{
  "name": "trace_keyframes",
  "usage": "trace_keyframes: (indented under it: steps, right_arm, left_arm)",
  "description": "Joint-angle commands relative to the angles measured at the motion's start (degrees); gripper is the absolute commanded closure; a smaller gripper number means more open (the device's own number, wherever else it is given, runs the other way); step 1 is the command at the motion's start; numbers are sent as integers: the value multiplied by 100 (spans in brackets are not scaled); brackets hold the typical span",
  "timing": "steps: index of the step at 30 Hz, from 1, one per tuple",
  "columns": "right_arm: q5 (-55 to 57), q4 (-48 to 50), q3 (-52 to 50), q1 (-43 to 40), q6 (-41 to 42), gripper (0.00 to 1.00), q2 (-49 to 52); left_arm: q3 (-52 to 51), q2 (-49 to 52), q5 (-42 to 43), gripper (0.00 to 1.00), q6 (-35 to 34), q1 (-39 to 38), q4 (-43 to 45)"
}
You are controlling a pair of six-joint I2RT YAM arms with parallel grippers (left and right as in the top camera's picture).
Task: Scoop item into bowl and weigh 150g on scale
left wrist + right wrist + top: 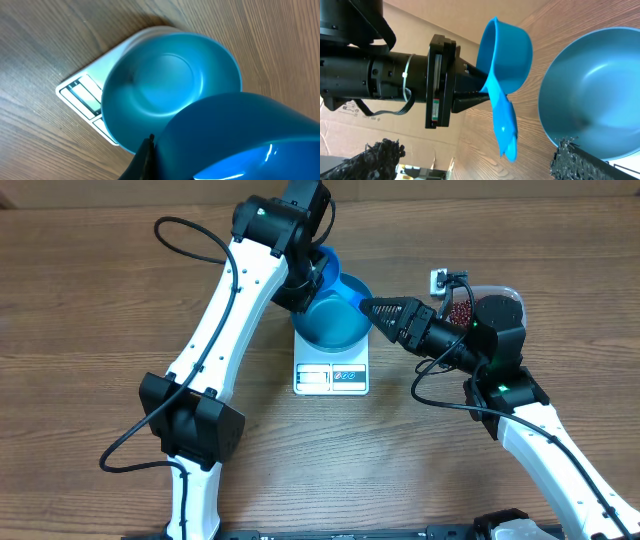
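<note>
table (80, 300): brown wood grain, bare to the left
scale (331, 376): white, flat at centre, display edge on the near side
tub (503, 291): clear plastic, right of scale, apart from it

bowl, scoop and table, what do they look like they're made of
Bowl: likely plastic, smooth light blue, soft sheen inside. Scoop: glossy blue plastic by its look, bright highlight on the handle. Table: wood grain, matte; real wood or laminate, cannot tell.

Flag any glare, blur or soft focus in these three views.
Overhead: even light, sharp, no harsh glare on the scale. Left wrist: the scoop fills the near corner, soft, with a glare streak; the bowl is sharper. Right wrist: crisp, mild sheen on the scoop handle.
</note>
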Motion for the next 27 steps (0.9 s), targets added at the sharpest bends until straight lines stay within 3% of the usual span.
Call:
trace_keyframes:
  steps: [1,5,11,16,22,27]
  right_arm:
    - [-31,39,109,28,-103,0,-24]
    - [-13,42,109,28,-52,1,-24]
    - [579,39,109,28,809,5,-24]
    - [964,37,109,28,1285,7,-24]
    - [1108,39,109,28,1270,27,-24]
    - [1174,42,109,28,1220,28,-24]
  left_arm:
    - [162,-238,-24,96,472,-157,20]
    - [162,-238,-11,96,-31,-216,-31]
    - [162,-238,24,96,-1379,-249,-205]
    - [162,-238,179,96,-2085,-249,-197]
    - [162,-238,673,96,-2433,-254,-160]
    - [162,-238,778,96,-2487,-328,-162]
